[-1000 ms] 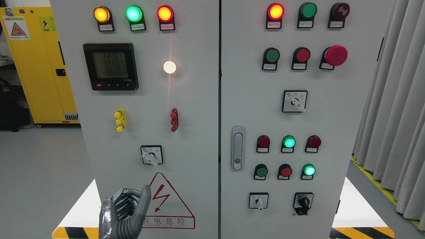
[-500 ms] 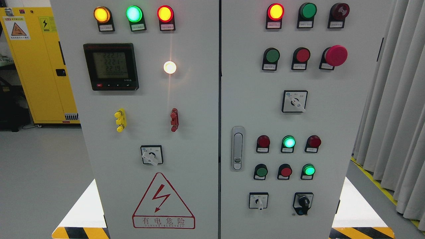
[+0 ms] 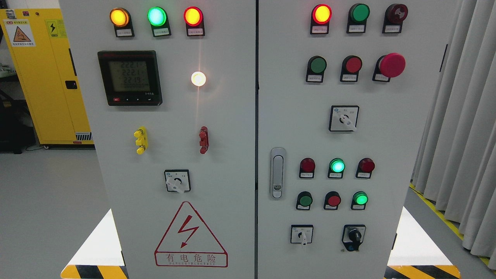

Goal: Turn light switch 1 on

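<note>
Head view:
- Neither the left hand nor the right hand shows in this view, so whether their fingers are released, clenched or grasping cannot be told, and no place can be given relative to them.
- The small square black-framed rotary selector switch with a white knob [image 3: 177,181] sits low on the pale grey metal left cabinet door [image 3: 224,162]. Its knob is tilted toward the lower right, and its label is too small to read.
- Just below that switch is the red-outlined triangular electrical warning sign [image 3: 190,234].
- Above the switch, to either side, are the yellow plastic terminal post [image 3: 140,140] and the red plastic terminal post [image 3: 203,140].
- Higher on the same door, the round white indicator lamp [image 3: 198,78] glows, beside the black-framed digital panel meter [image 3: 129,77].
- Along the top edge of the door, the amber round lamp [image 3: 119,17], the green round lamp [image 3: 156,16] and the red round lamp [image 3: 193,16] are all lit.
- The pale grey metal right cabinet door [image 3: 395,147] carries the silver recessed door handle [image 3: 276,173], the large red mushroom-head push button [image 3: 391,64] and the upper white-knobbed selector switch [image 3: 343,118].
- Beyond the left door stands the yellow metal storage cabinet [image 3: 42,77].
- Beside the right door hangs the pale grey pleated curtain [image 3: 461,135].
</note>
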You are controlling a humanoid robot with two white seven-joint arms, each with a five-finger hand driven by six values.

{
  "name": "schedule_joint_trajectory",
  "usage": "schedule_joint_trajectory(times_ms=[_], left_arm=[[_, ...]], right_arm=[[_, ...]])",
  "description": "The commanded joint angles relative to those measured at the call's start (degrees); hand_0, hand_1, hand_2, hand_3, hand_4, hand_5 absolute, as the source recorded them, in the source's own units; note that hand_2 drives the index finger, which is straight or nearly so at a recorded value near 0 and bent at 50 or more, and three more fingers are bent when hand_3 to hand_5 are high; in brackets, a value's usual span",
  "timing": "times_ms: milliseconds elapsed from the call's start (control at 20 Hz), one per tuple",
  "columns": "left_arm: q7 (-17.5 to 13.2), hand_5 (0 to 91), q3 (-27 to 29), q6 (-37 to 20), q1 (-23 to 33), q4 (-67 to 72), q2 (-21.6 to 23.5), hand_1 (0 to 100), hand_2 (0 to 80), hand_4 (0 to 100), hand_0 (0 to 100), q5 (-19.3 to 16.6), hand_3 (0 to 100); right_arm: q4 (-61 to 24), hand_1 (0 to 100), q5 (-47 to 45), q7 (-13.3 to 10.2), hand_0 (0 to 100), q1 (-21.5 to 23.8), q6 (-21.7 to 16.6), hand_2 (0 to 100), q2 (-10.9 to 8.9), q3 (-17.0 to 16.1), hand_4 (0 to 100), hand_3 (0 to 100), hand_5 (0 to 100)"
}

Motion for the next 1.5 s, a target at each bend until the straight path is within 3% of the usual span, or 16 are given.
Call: schedule_joint_trajectory(times_ms=[0,100,350,450,550,700,900,1150,1450], left_arm=[[-4.7,14.1,1.6,-2.3,1.7,40.6,2.0,28,19.4,47,19,1.4,45],[-6.7,0.0,0.9,-2.1,1.6,46.0,1.9,26,13.5,38,18,0.8,34],[-8.8,0.0,-4.1,1.6,-0.2,56.2,1.3,25,0.4,24,16,-0.8,17],[-8.7,0.0,-5.4,2.7,-1.5,59.6,0.6,23,0.0,20,15,-1.8,9],[-8.4,0.0,-7.3,3.5,-4.0,64.7,0.5,22,0.0,9,15,-3.8,0],[-8.5,0.0,-8.3,6.2,-7.0,68.6,0.2,20,0.0,3,15,-4.3,0],[-9.0,0.0,-14.0,13.2,-10.4,69.5,0.1,19,0.0,0,15,-4.0,0],[-9.0,0.0,-14.1,13.5,-15.3,76.4,-0.7,13,0.0,0,16,-3.7,0],[-10.2,0.0,-14.2,13.2,-15.7,77.3,-1.4,11,0.0,0,15,-3.9,0]], right_arm=[[0.0,50,0.0,-0.1,0,0.0,0.0,4,0.0,0.0,0,0,0],[0.0,50,0.0,0.0,0,0.0,0.0,4,0.0,0.0,0,0,0],[0.0,50,0.0,0.0,0,0.0,0.0,4,0.0,0.0,0,0,0],[0.0,50,0.0,-0.1,0,0.0,0.0,4,0.0,0.0,0,0,0],[0.0,50,0.0,-0.1,0,0.0,0.0,4,0.0,0.0,0,0,0],[0.0,50,0.0,-0.1,0,0.0,0.0,4,0.0,0.0,0,0,0],[0.0,50,0.0,-0.1,0,0.0,0.0,4,0.0,0.0,0,0,0],[0.0,50,0.0,0.0,0,0.0,0.0,4,0.0,0.0,0,0,0],[0.0,50,0.0,0.0,0,0.0,0.0,4,0.0,0.0,0,0,0]])
